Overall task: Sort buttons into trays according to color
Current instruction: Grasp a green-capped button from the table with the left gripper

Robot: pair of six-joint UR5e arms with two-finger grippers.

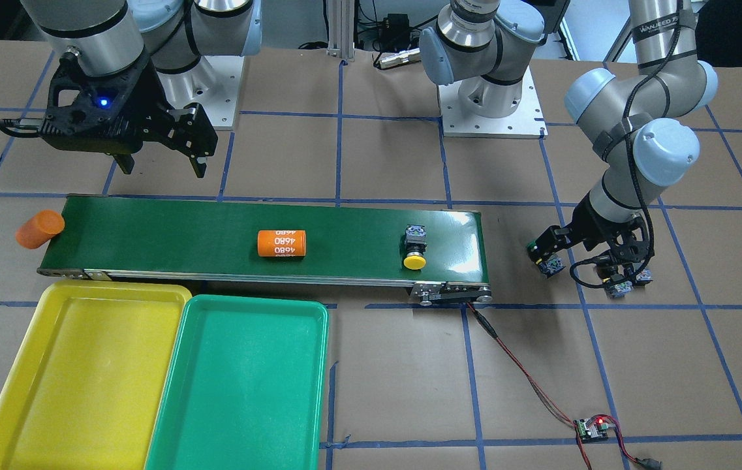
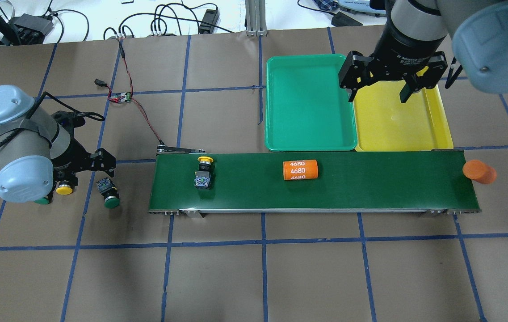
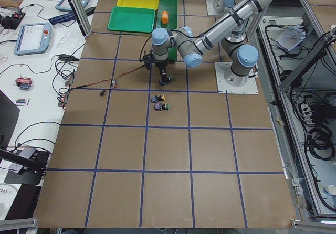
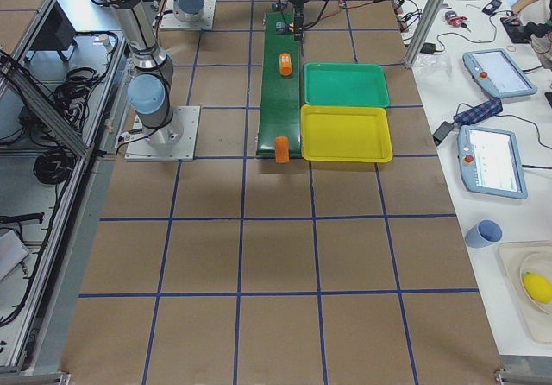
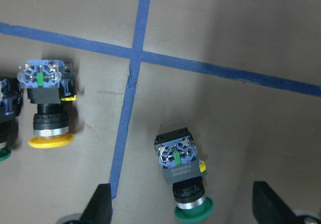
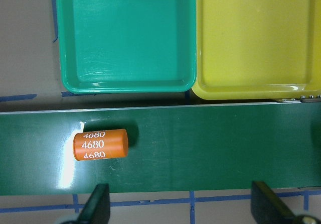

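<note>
One yellow-capped button lies on the dark-green conveyor belt near its left end. Three more lie on the brown table left of the belt: a green one, a yellow one, and another green one mostly hidden under my left arm. My left gripper hangs open above the table, its fingers either side of the nearer green button and not touching it. My right gripper is open and empty, high over the belt by the yellow tray and the green tray. Both trays are empty.
An orange cylinder marked 4680 lies mid-belt. A second orange cylinder sits at the belt's right end. A red-black cable runs from the belt's left end to a small circuit board.
</note>
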